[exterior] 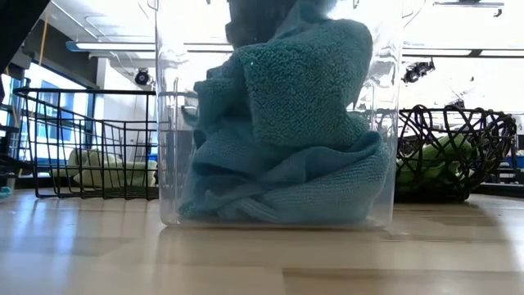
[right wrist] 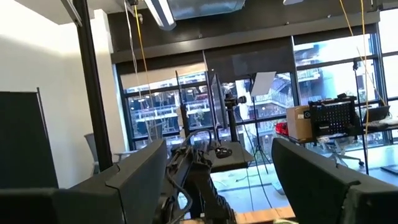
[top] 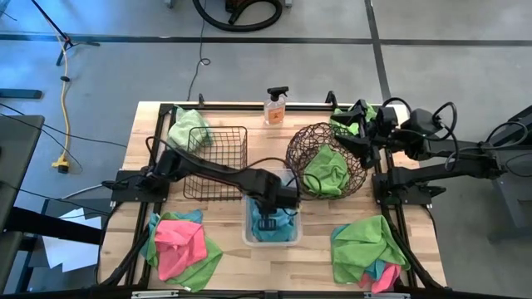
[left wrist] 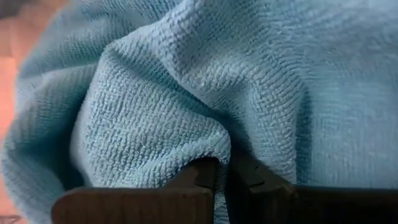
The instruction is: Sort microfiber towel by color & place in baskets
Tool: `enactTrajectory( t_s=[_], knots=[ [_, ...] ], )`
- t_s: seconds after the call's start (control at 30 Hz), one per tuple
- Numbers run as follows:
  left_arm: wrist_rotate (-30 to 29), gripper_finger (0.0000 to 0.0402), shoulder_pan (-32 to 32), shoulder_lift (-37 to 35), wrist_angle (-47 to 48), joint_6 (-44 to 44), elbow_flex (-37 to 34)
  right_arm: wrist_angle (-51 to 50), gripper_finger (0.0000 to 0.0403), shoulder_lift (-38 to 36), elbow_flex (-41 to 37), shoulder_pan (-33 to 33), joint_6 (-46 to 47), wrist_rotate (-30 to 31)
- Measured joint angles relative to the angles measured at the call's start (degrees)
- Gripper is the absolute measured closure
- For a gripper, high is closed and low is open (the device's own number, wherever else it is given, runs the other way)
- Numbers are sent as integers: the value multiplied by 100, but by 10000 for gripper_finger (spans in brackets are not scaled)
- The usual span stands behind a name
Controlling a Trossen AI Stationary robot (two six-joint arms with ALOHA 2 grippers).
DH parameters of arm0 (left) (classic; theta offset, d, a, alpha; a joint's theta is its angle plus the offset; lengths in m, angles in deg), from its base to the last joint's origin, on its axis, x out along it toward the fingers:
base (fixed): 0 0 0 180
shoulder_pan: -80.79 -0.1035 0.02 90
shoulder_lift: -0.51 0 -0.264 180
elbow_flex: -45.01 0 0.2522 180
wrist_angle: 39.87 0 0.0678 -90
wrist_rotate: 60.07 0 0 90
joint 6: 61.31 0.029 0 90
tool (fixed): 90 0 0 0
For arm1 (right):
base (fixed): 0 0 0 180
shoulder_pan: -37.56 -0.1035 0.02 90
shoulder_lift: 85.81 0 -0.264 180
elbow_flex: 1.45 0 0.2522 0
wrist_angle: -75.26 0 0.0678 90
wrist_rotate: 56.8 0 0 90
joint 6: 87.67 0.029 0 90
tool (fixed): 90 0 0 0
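A grey concrete floor (top: pixel 291 71), crossed by dark seams, is seen around the light wooden counter (top: pixel 316 253). A yellow cable (top: pixel 65 108) and a coiled black hose (top: pixel 237 12) are laid on the floor. Beyond the counter, tall windows (right wrist: pixel 249 118) with dark frames are seen, with buildings outside. A white wall (right wrist: pixel 37 56) is lit by a ceiling strip light (right wrist: pixel 160 12). A cardboard box (right wrist: pixel 298 121) is set near the glass.

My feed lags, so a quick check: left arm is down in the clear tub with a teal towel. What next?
Probably open the left gripper: its fingers are shut on the teal towel, which already sits inside the tub. Then lift clear.
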State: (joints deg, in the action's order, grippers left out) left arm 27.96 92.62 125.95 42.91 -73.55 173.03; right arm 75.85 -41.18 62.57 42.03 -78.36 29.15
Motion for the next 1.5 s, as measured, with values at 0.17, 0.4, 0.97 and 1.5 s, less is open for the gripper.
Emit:
enactTrajectory(
  t_s=[0.17,0.4,0.97,1.5],
  knots=[
    [156,401,-20,282,-8,-64,0,-252,116,0,0,0,-7,0],
    [301,401,-20,701,-47,-67,11,-495,116,0,0,0,1,0],
    [721,350,-166,762,-226,-16,-2,-531,116,-2,0,0,71,0],
    [1092,210,-444,-115,99,87,-11,-579,116,-2,0,2,71,13]
  ],
)
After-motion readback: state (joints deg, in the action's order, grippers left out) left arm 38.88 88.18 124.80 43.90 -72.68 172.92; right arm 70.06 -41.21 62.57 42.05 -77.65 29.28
